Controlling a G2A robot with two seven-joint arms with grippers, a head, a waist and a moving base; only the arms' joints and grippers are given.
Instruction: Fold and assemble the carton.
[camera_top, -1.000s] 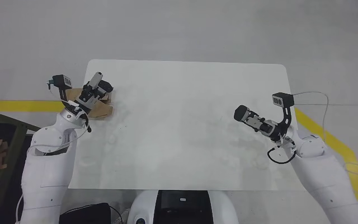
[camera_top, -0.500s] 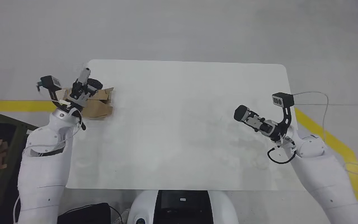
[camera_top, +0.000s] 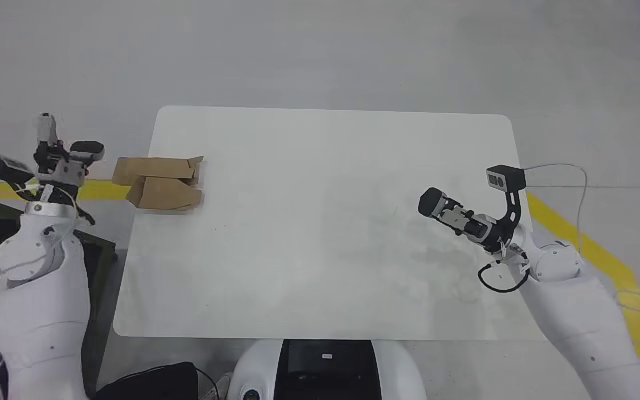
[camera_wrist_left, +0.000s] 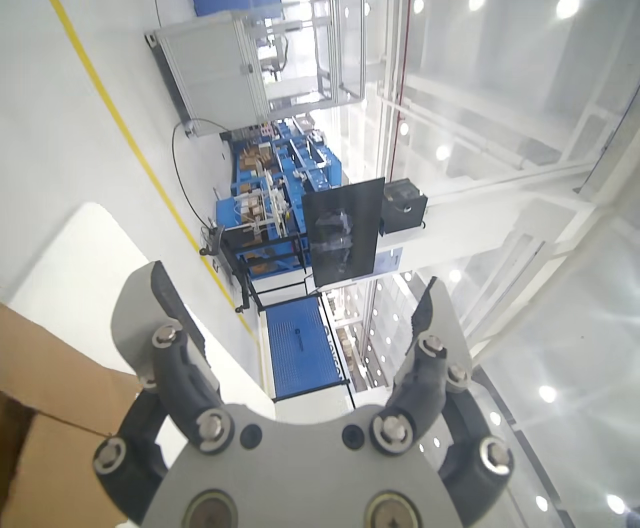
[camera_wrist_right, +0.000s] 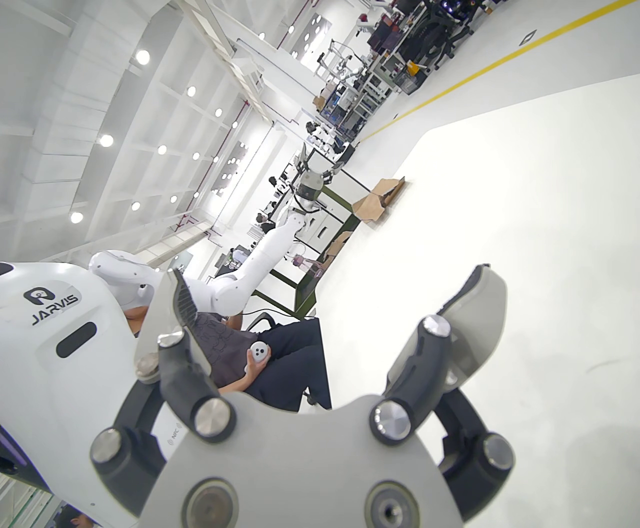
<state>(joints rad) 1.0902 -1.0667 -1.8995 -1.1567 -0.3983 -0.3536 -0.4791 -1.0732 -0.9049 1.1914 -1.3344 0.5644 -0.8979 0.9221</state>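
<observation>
While the part-folded carton (camera_top: 160, 182) overhangs the tabletop's (camera_top: 330, 220) left edge, our left gripper (camera_wrist_left: 295, 280) and right gripper (camera_wrist_right: 330, 277) hang open, empty; folding looks unfinished, but our left gripper is moving away from the carton.

One cardboard carton (camera_top: 160, 183) sits on one white table (camera_top: 330, 260). Two robot arms (camera_top: 545, 262) stand at the table, one at each side, and each carries one gripper: the left gripper (camera_wrist_left: 292, 280) and the right gripper (camera_wrist_right: 327, 277), two in all. Each gripper has two fingers (camera_wrist_right: 475, 310), making four. On the floor, two stretches of yellow stripe (camera_top: 590, 252) show, one beside each end of the table.
</observation>
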